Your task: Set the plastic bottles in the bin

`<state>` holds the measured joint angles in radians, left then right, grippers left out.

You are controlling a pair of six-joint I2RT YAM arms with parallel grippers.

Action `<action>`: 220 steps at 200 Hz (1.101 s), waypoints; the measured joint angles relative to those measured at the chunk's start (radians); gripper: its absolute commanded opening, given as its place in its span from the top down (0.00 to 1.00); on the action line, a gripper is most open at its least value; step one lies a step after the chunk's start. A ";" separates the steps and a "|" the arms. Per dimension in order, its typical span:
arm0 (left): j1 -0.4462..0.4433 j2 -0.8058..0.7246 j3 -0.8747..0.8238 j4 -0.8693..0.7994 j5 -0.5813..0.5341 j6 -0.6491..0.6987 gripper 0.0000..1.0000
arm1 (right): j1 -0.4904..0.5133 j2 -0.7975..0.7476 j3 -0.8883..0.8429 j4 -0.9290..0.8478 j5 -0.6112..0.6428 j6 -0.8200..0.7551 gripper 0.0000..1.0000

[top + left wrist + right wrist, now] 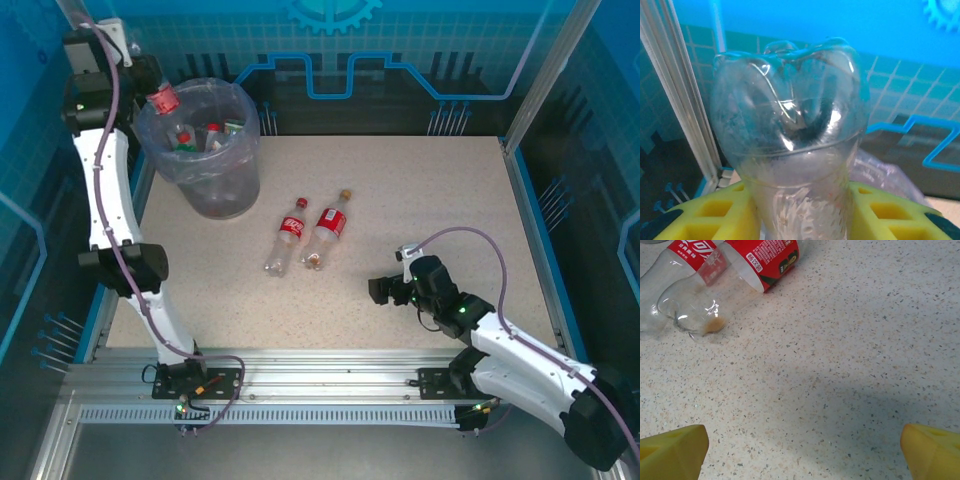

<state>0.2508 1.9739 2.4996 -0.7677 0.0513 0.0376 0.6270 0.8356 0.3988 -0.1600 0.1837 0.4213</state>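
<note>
My left gripper point(138, 82) point(800, 212) hangs high over the left rim of the bin point(238, 175), a grey bucket lined with a crinkly bag. It is shut on a clear plastic bottle point(162, 99) point(790, 115) with a red label, whose base points at the wrist camera. Several bottles point(198, 138) lie inside the bin. Two red-labelled bottles point(290, 234) point(328, 228) lie side by side mid-table, and their bases show in the right wrist view point(685, 290) point(765, 260). My right gripper point(385, 291) point(802, 455) rests low to their right, open with nothing between its fingers.
Blue walls point(560, 70) enclose the speckled table point(430, 200) on three sides. A metal rail point(320, 375) carries the arm bases along the near edge. A corner post point(680, 100) stands close to the held bottle's left.
</note>
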 measured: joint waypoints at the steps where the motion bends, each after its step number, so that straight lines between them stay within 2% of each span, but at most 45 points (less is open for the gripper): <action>1: -0.003 0.000 0.000 -0.003 -0.003 0.007 0.58 | 0.000 0.001 0.000 0.001 -0.001 0.000 0.01; 38: -0.093 0.024 0.008 -0.061 -0.037 0.157 0.62 | 0.000 0.006 0.001 0.003 -0.008 0.000 0.01; 76: -0.099 0.107 0.044 -0.134 -0.036 0.201 0.61 | 0.000 -0.021 0.001 0.003 -0.008 0.000 0.01; 99: -0.098 0.154 0.045 -0.175 -0.029 0.219 0.44 | 0.000 -0.022 0.001 0.003 -0.008 0.001 0.01; 125: -0.098 0.187 0.045 -0.204 -0.013 0.224 0.18 | 0.000 -0.012 0.001 0.004 -0.008 0.001 0.01; 142: -0.098 0.189 0.045 -0.207 0.001 0.206 0.11 | 0.000 -0.005 0.001 0.004 -0.008 0.002 0.01; 172: -0.098 0.188 0.045 -0.193 0.033 0.178 0.09 | 0.000 0.004 0.001 0.004 -0.009 0.005 0.01; 220: -0.098 0.168 0.044 -0.167 0.062 0.124 0.18 | 0.000 0.016 0.001 0.015 -0.009 0.008 0.01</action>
<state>0.1524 2.1418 2.5435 -0.9348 0.1131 0.1612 0.6270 0.8513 0.4000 -0.1448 0.1749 0.4297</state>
